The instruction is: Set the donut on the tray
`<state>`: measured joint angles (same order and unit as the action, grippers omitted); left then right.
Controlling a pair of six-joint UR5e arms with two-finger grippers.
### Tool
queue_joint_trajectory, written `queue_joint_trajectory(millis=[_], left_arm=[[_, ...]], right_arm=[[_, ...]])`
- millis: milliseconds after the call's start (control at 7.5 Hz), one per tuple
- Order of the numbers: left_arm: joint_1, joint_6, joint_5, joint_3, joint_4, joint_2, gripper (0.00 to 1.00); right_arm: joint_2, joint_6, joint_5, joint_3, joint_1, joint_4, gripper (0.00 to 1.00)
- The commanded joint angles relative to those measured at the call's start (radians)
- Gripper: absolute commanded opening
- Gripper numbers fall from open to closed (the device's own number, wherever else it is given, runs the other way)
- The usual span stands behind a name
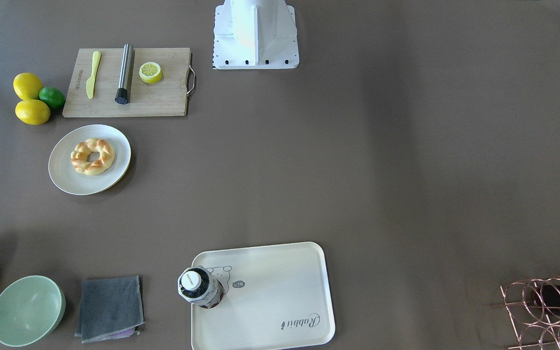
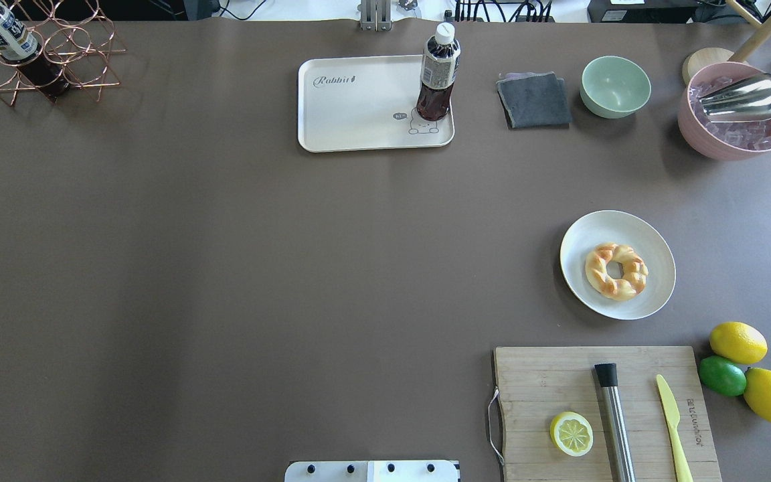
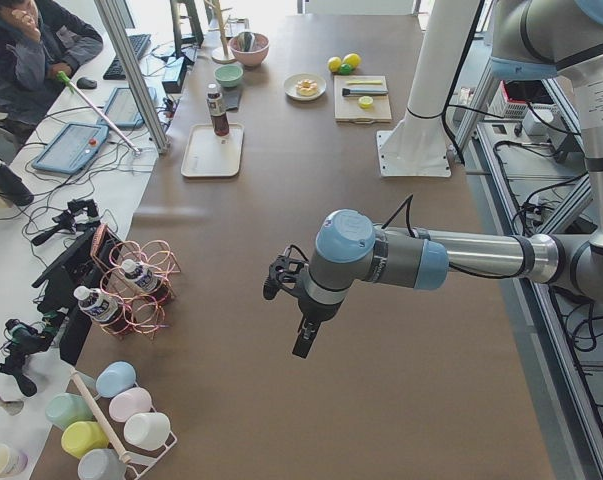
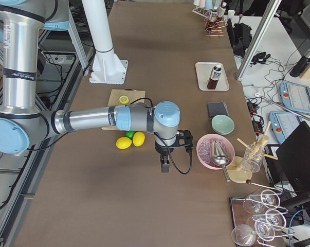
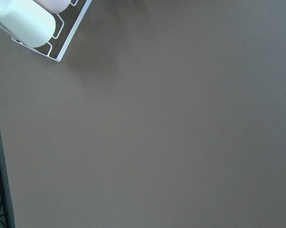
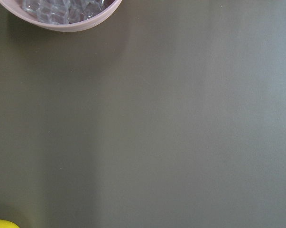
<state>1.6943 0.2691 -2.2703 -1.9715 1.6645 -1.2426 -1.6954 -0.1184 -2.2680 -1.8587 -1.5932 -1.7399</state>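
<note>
The golden-brown twisted donut (image 1: 92, 156) lies on a round white plate (image 1: 117, 146); it also shows in the overhead view (image 2: 616, 270). The cream tray (image 1: 280, 291) with "Rabbit" script holds an upright dark drink bottle (image 1: 197, 287) at one corner; the tray also shows in the overhead view (image 2: 359, 100). My left gripper (image 3: 303, 340) shows only in the exterior left view, hanging over bare table far from both. My right gripper (image 4: 165, 165) shows only in the exterior right view, near the pink ice bowl. I cannot tell whether either is open or shut.
A wooden cutting board (image 2: 546, 381) carries a lemon half, a steel muddler and a yellow knife. Lemons and a lime (image 2: 723, 375) lie beside it. A grey cloth (image 2: 534, 100), a green bowl (image 2: 616, 86), a pink ice bowl (image 2: 737, 117) and a copper bottle rack (image 2: 37, 60) line the far edge.
</note>
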Motion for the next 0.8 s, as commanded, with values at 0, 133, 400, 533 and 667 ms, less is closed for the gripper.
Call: queue_joint_trajectory(millis=[0,133,400,533,667], left_arm=[[-0.016,-0.001,-0.008,-0.007,0.0,-0.009,0.97],[-0.016,0.002,-0.011,-0.013,0.001,-0.011,0.98],[-0.019,0.001,-0.009,-0.023,0.0,-0.003,0.98],[-0.019,-0.001,-0.009,-0.023,-0.002,0.002,0.97],[-0.018,0.001,-0.005,-0.021,-0.002,0.002,0.97]], right_arm=[[-0.021,-0.017,-0.049,-0.003,-0.023,0.002,1.0],[-0.032,-0.018,-0.067,-0.007,-0.043,0.003,1.0],[-0.035,-0.018,-0.067,-0.019,-0.059,0.003,1.0],[-0.04,-0.018,-0.067,-0.019,-0.059,0.003,1.0],[-0.046,-0.018,-0.067,-0.033,-0.059,0.003,1.0]])
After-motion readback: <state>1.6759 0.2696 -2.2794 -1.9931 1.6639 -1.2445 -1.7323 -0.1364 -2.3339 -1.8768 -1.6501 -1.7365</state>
